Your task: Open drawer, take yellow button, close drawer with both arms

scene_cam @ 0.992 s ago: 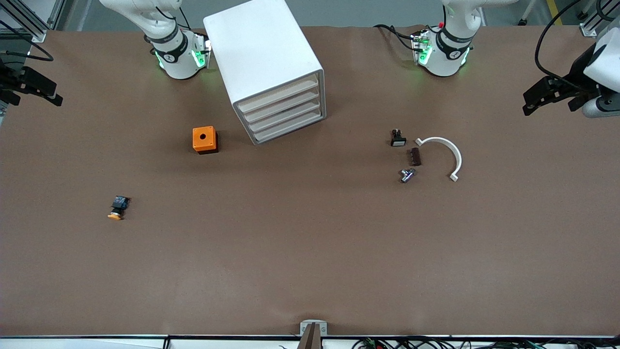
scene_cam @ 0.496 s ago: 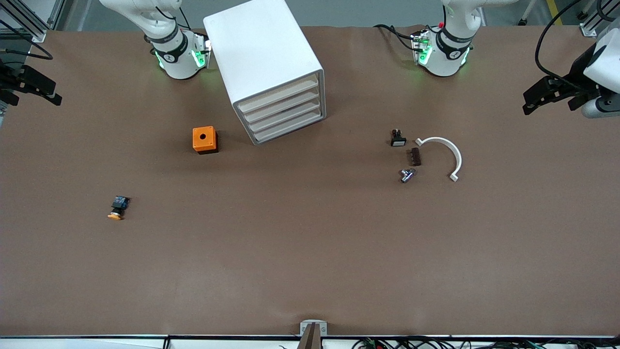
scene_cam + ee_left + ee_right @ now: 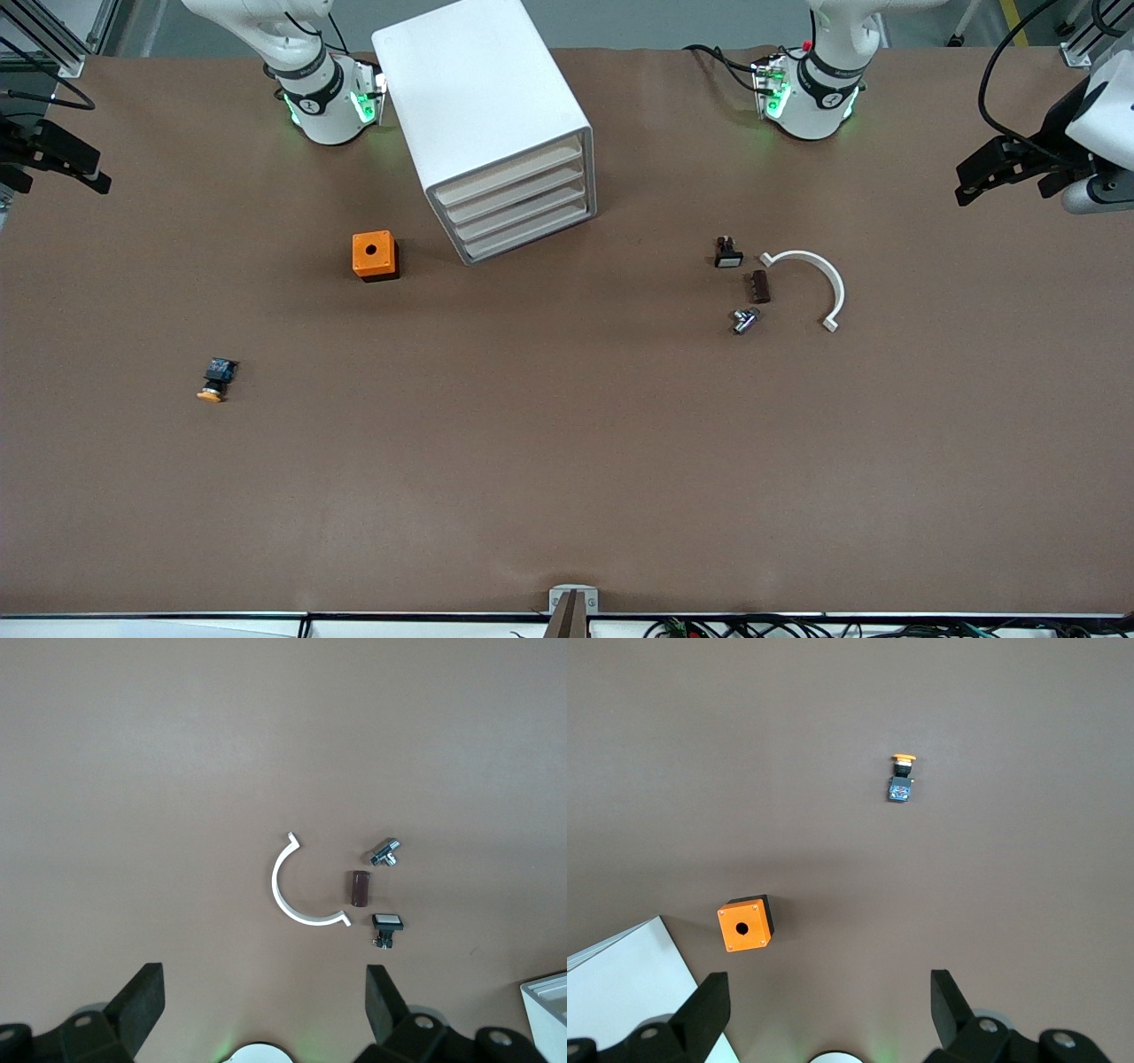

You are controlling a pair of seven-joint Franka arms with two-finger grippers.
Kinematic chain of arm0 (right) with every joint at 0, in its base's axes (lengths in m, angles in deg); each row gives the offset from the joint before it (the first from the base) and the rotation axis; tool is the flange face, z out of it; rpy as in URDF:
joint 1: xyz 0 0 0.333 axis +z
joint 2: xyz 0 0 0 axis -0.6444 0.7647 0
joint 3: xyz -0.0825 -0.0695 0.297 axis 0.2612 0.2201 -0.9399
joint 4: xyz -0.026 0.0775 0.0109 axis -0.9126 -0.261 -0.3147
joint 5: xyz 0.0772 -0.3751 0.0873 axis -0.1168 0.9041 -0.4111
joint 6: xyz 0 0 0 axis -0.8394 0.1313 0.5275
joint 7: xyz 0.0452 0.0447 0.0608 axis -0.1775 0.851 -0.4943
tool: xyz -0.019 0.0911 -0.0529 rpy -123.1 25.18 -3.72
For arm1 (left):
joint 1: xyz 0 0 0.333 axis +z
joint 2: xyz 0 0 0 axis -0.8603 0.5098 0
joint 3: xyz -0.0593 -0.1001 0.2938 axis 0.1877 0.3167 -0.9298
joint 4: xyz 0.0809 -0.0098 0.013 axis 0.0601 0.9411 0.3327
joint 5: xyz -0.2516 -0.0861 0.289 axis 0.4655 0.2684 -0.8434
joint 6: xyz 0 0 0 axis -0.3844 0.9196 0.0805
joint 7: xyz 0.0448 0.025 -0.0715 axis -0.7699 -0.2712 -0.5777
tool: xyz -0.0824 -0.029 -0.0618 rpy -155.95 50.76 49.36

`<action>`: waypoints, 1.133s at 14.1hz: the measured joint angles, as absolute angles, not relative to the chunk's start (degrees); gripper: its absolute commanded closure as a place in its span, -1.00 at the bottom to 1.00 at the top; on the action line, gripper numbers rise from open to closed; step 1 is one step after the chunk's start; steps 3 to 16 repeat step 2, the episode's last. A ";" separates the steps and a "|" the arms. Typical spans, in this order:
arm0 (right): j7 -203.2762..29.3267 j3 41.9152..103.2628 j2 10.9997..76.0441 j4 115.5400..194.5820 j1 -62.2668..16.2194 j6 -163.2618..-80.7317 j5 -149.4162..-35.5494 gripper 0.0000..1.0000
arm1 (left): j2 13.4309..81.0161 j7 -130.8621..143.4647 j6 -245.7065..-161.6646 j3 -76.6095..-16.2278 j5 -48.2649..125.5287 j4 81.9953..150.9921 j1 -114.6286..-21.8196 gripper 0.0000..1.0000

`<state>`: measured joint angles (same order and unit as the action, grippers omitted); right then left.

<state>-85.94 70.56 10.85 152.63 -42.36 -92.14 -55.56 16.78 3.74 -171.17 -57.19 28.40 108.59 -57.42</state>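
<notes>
Brown tabletop (image 3: 567, 461) carries a white rounded cabinet (image 3: 483, 106) of four shallow drawers, its uppermost drawer (image 3: 507, 175) shut flush. Well nearer the front camera, toward the right arm's end, lies the tiny orange-capped push button (image 3: 214, 379), out on the tabletop. An orange cube with a round hole (image 3: 374, 255) sits beside the cabinet. Both arms wait high at the table's ends, left pincer (image 3: 997, 175) and right pincer (image 3: 62, 159) each spread wide and empty.
</notes>
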 measured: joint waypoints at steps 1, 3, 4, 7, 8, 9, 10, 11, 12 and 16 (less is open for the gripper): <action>-85.95 70.57 10.84 152.63 -42.36 -92.15 -55.55 -1.00 | 16.78 3.74 -171.15 -57.19 28.40 108.58 -57.42 -1.00; -85.95 70.58 10.83 152.63 -42.36 -92.16 -55.55 -1.00 | 16.78 3.74 -171.13 -57.19 28.40 108.58 -57.42 -1.00; -85.95 70.58 10.83 152.63 -42.36 -92.16 -55.55 -1.00 | 16.78 3.74 -171.13 -57.19 28.40 108.58 -57.42 -1.00; -85.95 70.58 10.83 152.63 -42.36 -92.16 -55.55 -1.00 | 16.78 3.74 -171.13 -57.19 28.40 108.58 -57.42 -1.00; -85.95 70.58 10.83 152.63 -42.36 -92.16 -55.55 -1.00 | 16.78 3.74 -171.13 -57.19 28.40 108.58 -57.42 -1.00; -85.95 70.58 10.83 152.63 -42.36 -92.16 -55.55 -1.00 | 16.78 3.74 -171.13 -57.19 28.40 108.58 -57.42 -1.00; -85.95 70.58 10.83 152.63 -42.36 -92.16 -55.55 -1.00 | 16.78 3.74 -171.13 -57.19 28.40 108.58 -57.42 -1.00; -85.95 70.58 10.83 152.63 -42.36 -92.16 -55.55 -1.00 | 16.78 3.74 -171.13 -57.19 28.40 108.58 -57.42 -1.00; -85.95 70.58 10.83 152.63 -42.36 -92.16 -55.55 -1.00 | 16.78 3.74 -171.13 -57.19 28.40 108.58 -57.42 -1.00; -85.95 70.58 10.83 152.63 -42.36 -92.16 -55.55 -1.00 | 16.78 3.74 -171.13 -57.19 28.40 108.58 -57.42 -1.00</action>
